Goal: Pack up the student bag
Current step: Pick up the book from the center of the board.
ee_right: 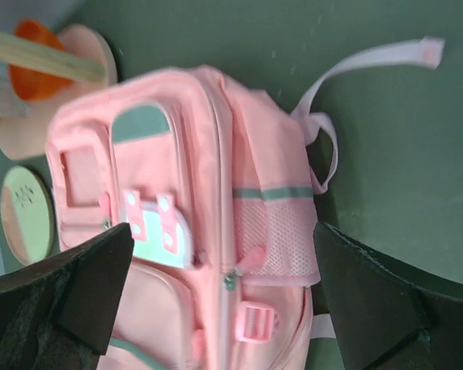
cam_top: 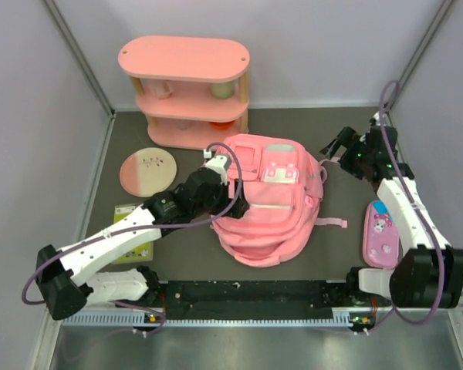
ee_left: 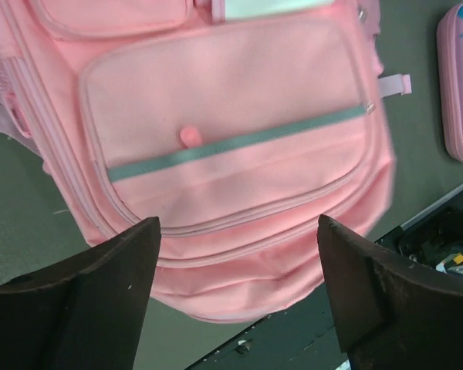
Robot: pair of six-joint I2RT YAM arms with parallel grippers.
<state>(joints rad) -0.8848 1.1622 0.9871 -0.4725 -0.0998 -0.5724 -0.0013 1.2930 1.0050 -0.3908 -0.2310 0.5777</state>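
Seeing the student bag slumping just in front of the shelf; probably handling light, soft, floppy. Favouring pinching a fold beside the grey zip strip. Hovering left gripper and right gripper, both gaping, holding nothing.

Dark table, student bag, pink shelf, round plate, pencil case, green card

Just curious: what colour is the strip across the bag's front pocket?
Grey strip; left wrist view best.
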